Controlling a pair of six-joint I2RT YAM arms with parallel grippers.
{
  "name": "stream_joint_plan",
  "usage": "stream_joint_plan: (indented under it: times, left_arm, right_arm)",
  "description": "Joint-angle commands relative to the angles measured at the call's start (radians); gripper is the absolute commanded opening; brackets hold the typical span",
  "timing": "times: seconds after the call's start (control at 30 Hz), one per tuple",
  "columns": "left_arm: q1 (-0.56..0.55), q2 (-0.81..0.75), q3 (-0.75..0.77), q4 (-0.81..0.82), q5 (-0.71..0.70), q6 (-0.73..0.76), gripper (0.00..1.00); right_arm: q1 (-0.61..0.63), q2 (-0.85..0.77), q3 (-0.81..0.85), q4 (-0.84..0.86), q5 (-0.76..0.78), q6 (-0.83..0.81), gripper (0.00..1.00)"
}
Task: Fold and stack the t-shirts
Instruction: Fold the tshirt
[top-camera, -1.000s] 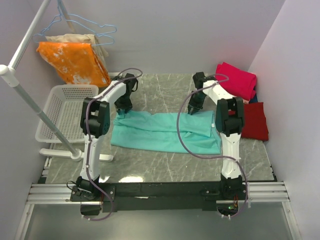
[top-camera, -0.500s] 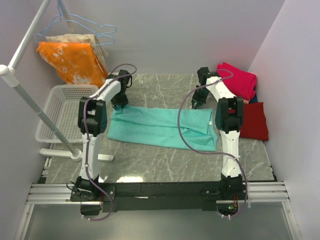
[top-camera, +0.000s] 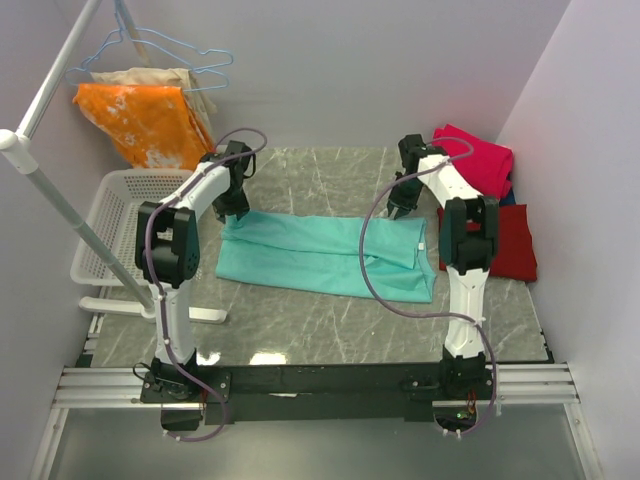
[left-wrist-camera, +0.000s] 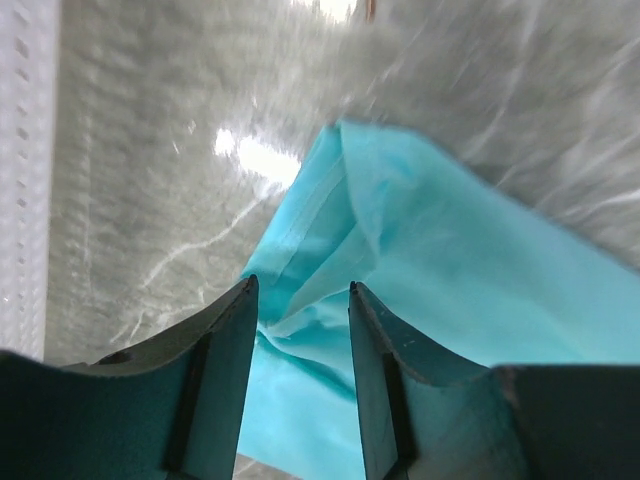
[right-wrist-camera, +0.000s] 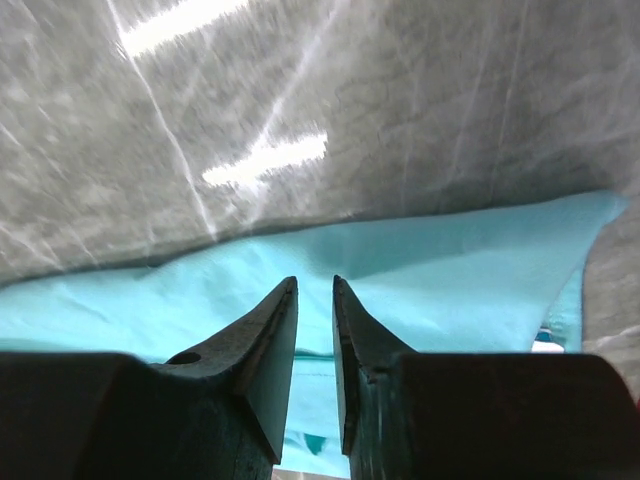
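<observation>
A teal t-shirt (top-camera: 320, 255) lies folded in a long strip across the middle of the marble table. My left gripper (top-camera: 235, 212) stands over its far left corner, jaws open, with bunched teal cloth (left-wrist-camera: 400, 250) between and below the fingers (left-wrist-camera: 300, 285). My right gripper (top-camera: 397, 208) stands over the shirt's far right edge. Its jaws (right-wrist-camera: 315, 280) are only a little apart, and flat teal cloth (right-wrist-camera: 450, 260) shows through the gap. A folded magenta-pink shirt (top-camera: 475, 160) lies at the back right. A dark red shirt (top-camera: 510, 240) lies in front of it.
A white plastic basket (top-camera: 100, 215) stands at the left by a white rack pole (top-camera: 60, 200). An orange white-blotched cloth (top-camera: 150, 120) and a beige cloth (top-camera: 185, 80) hang on hangers at the back left. Walls close in the back and right.
Both grippers moved toward the back of the table and dragged the teal shirt's far edge with them, which flattened it. The left jaws now stand open over the corner.
</observation>
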Motion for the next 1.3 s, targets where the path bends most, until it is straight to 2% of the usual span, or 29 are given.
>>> stream_joint_plan:
  times: [0.0,0.1,0.37,0.47,0.8,0.93,1.07,1.27]
  left_arm:
    - [-0.004,-0.002,-0.032,0.015,0.079,0.050,0.47]
    - [-0.004,-0.009,-0.036,0.066,0.154,0.052,0.46]
    - [-0.010,-0.037,-0.007,0.104,0.166,0.023,0.43]
    - [-0.013,-0.060,-0.023,0.150,0.226,0.029,0.44]
    - [-0.041,0.110,0.056,0.092,0.303,0.046,0.43]
    - [-0.042,0.132,0.037,0.037,0.226,0.026,0.43]
    - [-0.039,0.136,0.043,-0.030,0.056,-0.023,0.43]
    - [-0.013,0.067,0.025,-0.084,-0.077,-0.082,0.45]
  right_arm:
    - [0.038,-0.084,-0.070,0.018,-0.024,-0.030,0.28]
    - [0.070,-0.105,-0.127,0.033,-0.029,-0.037,0.28]
    - [0.125,-0.102,-0.227,0.056,-0.047,-0.040,0.28]
    - [0.137,-0.108,-0.256,0.069,-0.050,-0.039,0.28]
    - [0.142,-0.121,-0.334,0.049,0.015,-0.037,0.29]
    - [0.128,-0.113,-0.316,0.029,0.043,-0.039,0.29]
    - [0.105,-0.101,-0.301,0.015,0.057,-0.034,0.29]
    - [0.065,-0.076,-0.304,0.001,0.074,-0.034,0.29]
